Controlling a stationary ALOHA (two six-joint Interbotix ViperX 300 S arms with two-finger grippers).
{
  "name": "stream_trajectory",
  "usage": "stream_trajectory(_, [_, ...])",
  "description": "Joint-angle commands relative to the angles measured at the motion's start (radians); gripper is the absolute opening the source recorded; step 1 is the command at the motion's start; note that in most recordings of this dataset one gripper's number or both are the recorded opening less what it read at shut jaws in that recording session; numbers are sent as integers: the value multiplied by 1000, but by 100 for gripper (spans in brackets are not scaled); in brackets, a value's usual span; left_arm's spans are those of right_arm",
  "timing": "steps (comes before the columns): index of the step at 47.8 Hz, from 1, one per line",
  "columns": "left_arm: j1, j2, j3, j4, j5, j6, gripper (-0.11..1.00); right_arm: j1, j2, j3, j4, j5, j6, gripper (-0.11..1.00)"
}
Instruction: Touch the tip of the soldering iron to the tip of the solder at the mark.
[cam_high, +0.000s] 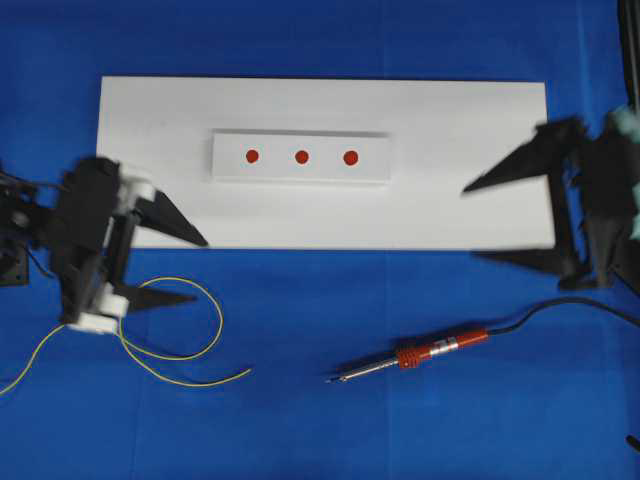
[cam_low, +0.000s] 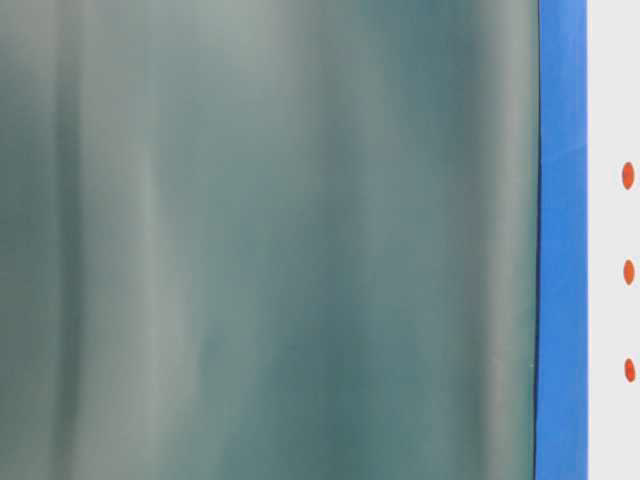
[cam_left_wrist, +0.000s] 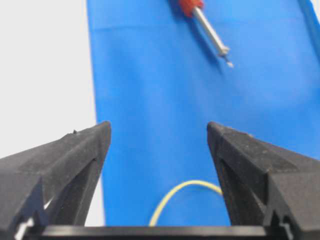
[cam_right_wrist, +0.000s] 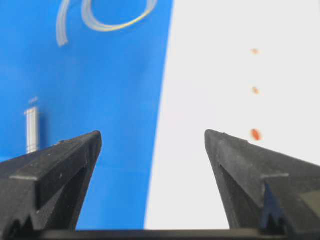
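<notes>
The soldering iron lies on the blue cloth at the front right, its red handle to the right and its silver tip pointing left; its shaft also shows in the left wrist view. The solder, a thin yellow wire, curls on the cloth at the front left. My left gripper hangs open over the wire's loop, and a yellow arc shows between its jaws. My right gripper stands open at the right, over the white board's front edge, holding nothing. Three red marks sit on a raised white strip.
The white board covers the middle of the blue cloth. The iron's black cord runs off to the right. In the table-level view a blurred grey-green surface fills nearly all the frame.
</notes>
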Motion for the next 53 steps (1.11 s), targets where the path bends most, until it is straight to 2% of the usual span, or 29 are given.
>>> stream_trajectory(1, [26,-75,28,2,-25,12,71,-29,-49,6,-35,12,-2,77])
stream_trajectory(6, [51,-163,81,0,-31,18,71,-64,-112,51,-57,15,-2,77])
stream_trajectory(15, [81,-325,195,2,-31,20,71,-91,-190,141,-55,3,5,77])
stream_trajectory(29, [83,-512,339,2,-31,25,71,-94,-201,233,-48,-77,8,77])
stream_trajectory(39, [81,-555,385,2,-31,25,71,-118,-192,291,-31,-173,8,77])
stream_trajectory(53, [83,-558,388,2,-26,25,70,-127,-189,296,-28,-181,8,76])
